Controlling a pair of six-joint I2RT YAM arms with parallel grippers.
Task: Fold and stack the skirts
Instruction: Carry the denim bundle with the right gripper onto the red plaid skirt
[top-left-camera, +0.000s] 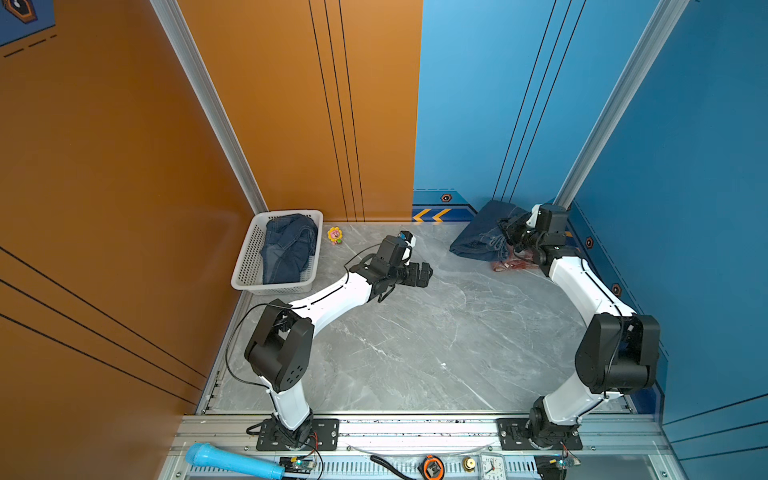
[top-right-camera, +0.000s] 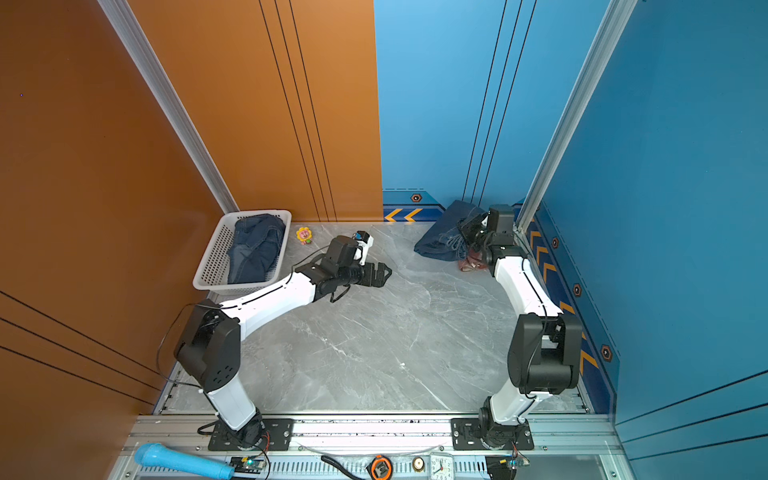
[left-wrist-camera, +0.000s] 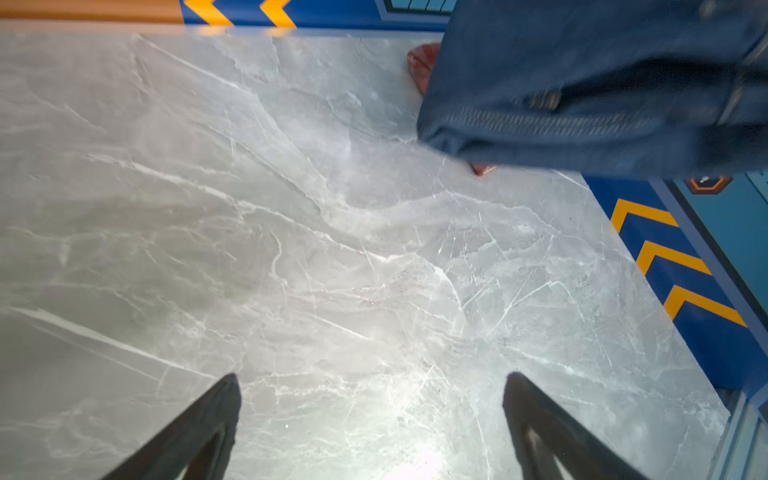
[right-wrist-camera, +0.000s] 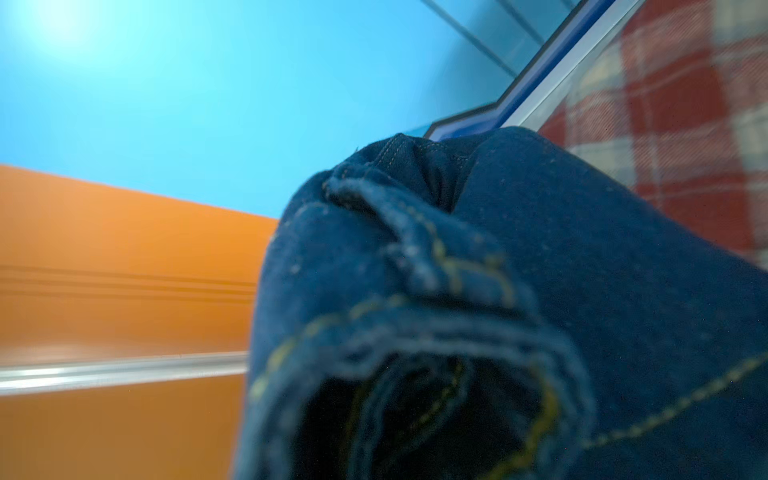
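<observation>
Gaping over the surface (top-left-camera: 415, 332), your left gripper (top-left-camera: 427, 274) holds nothing while your right gripper (top-left-camera: 505, 232) clamps the denim skirt (top-left-camera: 478, 237)

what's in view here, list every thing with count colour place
white perforated plastic basket: 1, white, table's far left
first dark blue denim skirt: 1, dark blue, crumpled in basket
second dark blue denim skirt: 1, dark blue, far right corner
red and cream plaid skirt: 1, red/cream, partly under second skirt
yellow flower-shaped toy: 1, yellow, beside basket
grey marble tabletop: 1, grey, under skirts
light blue toy microphone: 1, blue, front rail
orange and black tape measure: 1, orange/black, front rail
left gripper: 1, black, open over bare tabletop
right gripper: 1, black, at second skirt, jaws hidden
</observation>
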